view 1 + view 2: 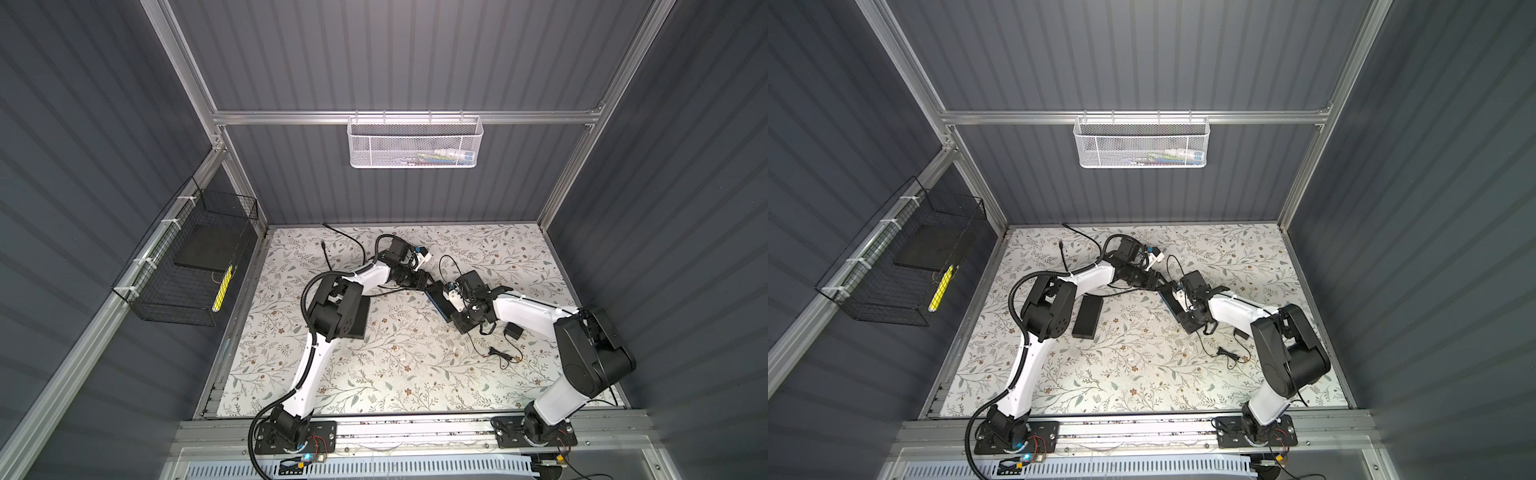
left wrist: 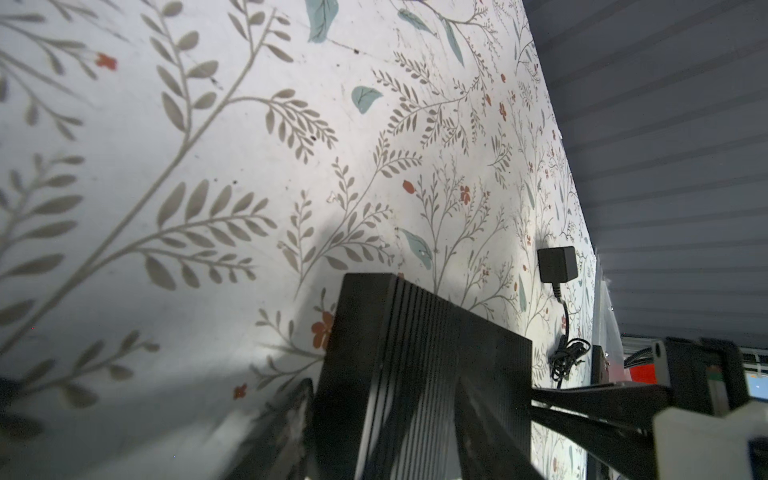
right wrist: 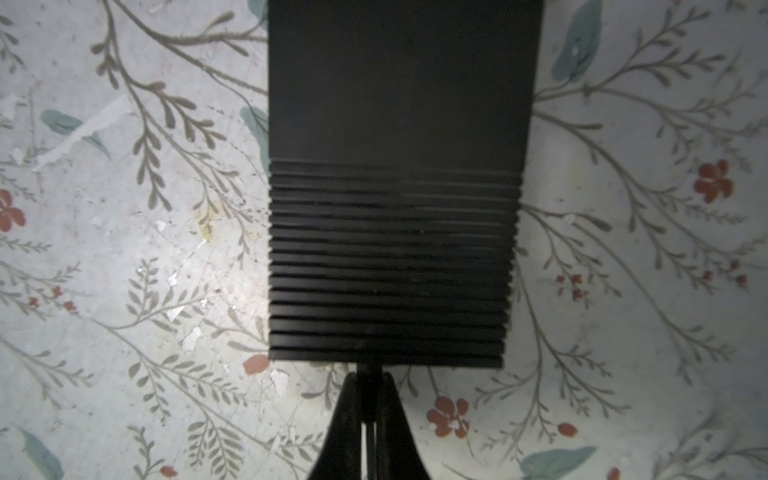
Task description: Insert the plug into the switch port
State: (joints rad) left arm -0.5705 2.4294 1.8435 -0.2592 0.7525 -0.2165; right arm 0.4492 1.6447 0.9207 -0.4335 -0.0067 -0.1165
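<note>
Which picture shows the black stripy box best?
The right wrist view: the black ribbed plastic switch box fills its middle, ridges clear. The left wrist view shows one corner; both top views show it tiny, partly hidden.

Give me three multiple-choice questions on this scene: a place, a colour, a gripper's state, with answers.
1. Where is the power adapter? A on the table by the right arm. B in a basket. C against the back wall.
2. The mesh basket on the back rail is: A black. B white. C yellow.
3. The jaws of the right gripper are: A wide open. B shut on the plug. C shut on the adapter.
Answers: A, it lies on the floral top there; B, its mesh is white; B, they pinch the plug at the switch.
</note>
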